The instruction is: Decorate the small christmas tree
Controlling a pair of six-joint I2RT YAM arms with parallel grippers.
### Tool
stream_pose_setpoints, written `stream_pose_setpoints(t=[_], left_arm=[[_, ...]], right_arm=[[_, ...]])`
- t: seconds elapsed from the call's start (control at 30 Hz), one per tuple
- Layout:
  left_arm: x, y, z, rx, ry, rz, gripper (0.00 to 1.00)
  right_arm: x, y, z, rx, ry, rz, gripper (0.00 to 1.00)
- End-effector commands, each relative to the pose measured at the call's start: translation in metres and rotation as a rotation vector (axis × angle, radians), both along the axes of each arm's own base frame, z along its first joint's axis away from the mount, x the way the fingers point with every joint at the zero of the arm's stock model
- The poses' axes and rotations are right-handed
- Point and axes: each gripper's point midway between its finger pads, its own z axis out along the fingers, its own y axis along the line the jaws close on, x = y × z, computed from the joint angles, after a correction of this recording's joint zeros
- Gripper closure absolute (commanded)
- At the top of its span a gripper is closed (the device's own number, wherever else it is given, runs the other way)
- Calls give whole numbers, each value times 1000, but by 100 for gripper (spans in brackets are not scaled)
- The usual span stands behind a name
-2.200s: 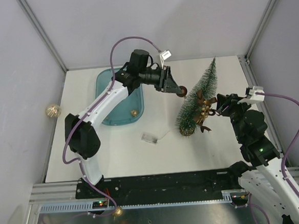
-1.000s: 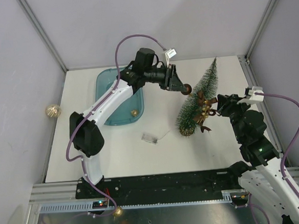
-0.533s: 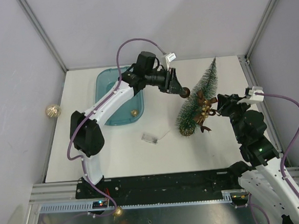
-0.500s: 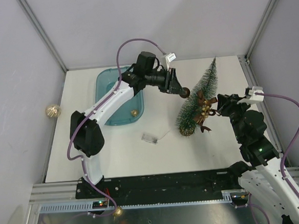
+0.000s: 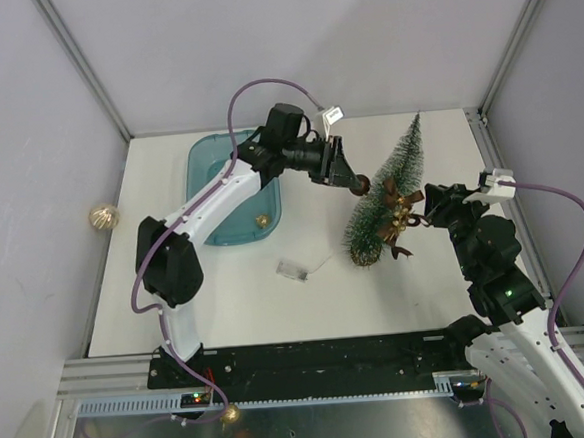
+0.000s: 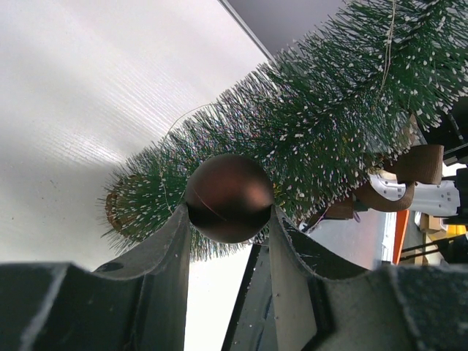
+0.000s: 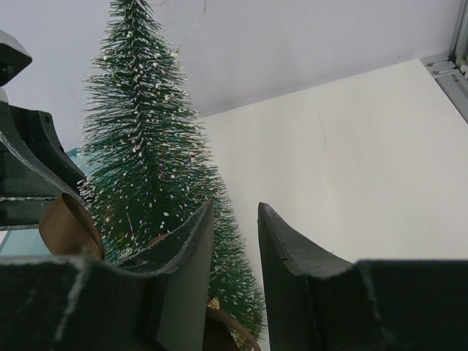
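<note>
The small christmas tree (image 5: 388, 187) stands on the white table, green with frosted tips; its tip appears to lean toward the back right. It also fills the left wrist view (image 6: 329, 124) and rises at the left of the right wrist view (image 7: 142, 146). My left gripper (image 5: 354, 180) is shut on a dark brown bauble (image 5: 361, 183), held right against the tree's left side; the bauble (image 6: 228, 196) sits between both fingers. A brown and gold bow (image 5: 400, 211) hangs on the tree's right side. My right gripper (image 5: 433, 201) is just right of the bow, jaws narrowly open with nothing between them (image 7: 235, 212).
A blue tray (image 5: 209, 175) at the back left holds a gold ornament (image 5: 260, 221). A small clear box with a thin wire (image 5: 292, 269) lies left of the tree's base. A gold bauble (image 5: 101, 216) sits off the table's left edge, another (image 5: 228, 414) by the left arm's base.
My left gripper has carried the brown bauble slightly down and left, closer against the tree's side. The right arm has stayed where it was.
</note>
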Motion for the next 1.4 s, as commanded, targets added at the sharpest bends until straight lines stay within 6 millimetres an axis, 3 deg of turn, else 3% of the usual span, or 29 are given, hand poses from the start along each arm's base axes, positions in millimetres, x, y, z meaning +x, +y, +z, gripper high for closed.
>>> stream_pose_setpoints(t=[0.0,0.47,0.8,1.03,1.37], left_arm=[[-1,9,46,-76,-60,7,77],[12,3,66,-104,-97,34,77],[7,-6,57,-94,-82,25,77],[15,-7,50,-78,-83,70,78],[22,-6,57,-85,-77,115,79]], right_arm=[[0,-1,10,14,-44,-2,65],[4,4,14,23,-57,13,67],[7,9,18,23,-74,37,67],[6,11,18,31,-75,45,68],[6,10,18,29,-75,44,69]])
